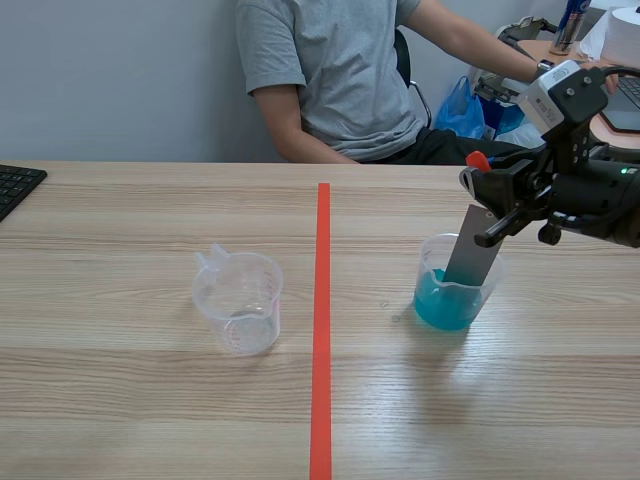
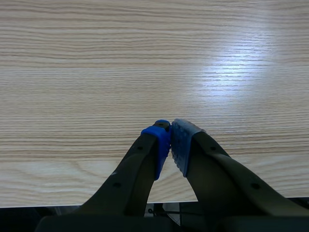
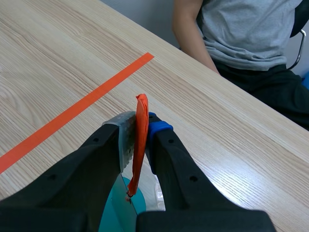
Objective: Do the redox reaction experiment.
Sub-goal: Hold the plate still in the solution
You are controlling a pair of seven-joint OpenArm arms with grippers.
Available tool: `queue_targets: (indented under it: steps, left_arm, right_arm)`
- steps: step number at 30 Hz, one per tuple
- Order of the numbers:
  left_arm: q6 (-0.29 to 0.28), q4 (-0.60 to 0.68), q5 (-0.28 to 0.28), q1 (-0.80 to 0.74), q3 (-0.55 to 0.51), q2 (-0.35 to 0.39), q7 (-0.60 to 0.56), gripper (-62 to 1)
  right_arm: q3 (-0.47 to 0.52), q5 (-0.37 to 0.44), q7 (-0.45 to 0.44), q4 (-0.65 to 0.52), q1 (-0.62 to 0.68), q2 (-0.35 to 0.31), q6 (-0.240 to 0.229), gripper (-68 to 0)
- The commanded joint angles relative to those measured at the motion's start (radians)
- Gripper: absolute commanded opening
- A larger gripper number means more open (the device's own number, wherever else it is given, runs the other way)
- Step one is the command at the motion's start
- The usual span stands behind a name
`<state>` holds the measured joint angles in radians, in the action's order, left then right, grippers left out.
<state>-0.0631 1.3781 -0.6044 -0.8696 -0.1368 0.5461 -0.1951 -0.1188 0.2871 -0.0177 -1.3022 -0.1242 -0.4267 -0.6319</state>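
Observation:
A clear beaker [image 1: 450, 290] of blue liquid [image 1: 445, 305] stands right of the tape line. A grey metal strip [image 1: 474, 248] with an orange-red taped top [image 1: 477, 160] leans into it, lower end in the liquid. My right gripper [image 1: 480, 175] is shut on the strip's taped end [image 3: 140, 133], with the blue liquid [image 3: 120, 208] under the fingers. An empty clear measuring cup [image 1: 238, 300] stands left of the line. My left gripper [image 2: 169, 133] is shut on nothing over bare wood, out of the scene view.
A person in a grey shirt [image 1: 330, 70] sits across the table. A black keyboard corner [image 1: 15, 185] lies at the far left edge. An orange-red tape line [image 1: 322, 320] runs down the table's middle. Bags and clutter stand behind the right arm.

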Motion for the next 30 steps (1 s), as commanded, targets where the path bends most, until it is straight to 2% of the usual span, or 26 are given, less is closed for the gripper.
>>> queue_targets:
  steps: [1,30]
  left_arm:
    - [-0.003,0.009,-0.005,0.002,0.002,0.001,-0.014,-56.2]
    - [-0.013,0.009,-0.005,0.0,0.002,0.0,-0.015,-56.2]
  right_arm:
    - [0.0,0.004,-0.008,-0.009,-0.026,-0.011,0.002,-66.2]
    - [0.0,0.004,-0.008,-0.009,-0.026,-0.011,0.002,-66.2]
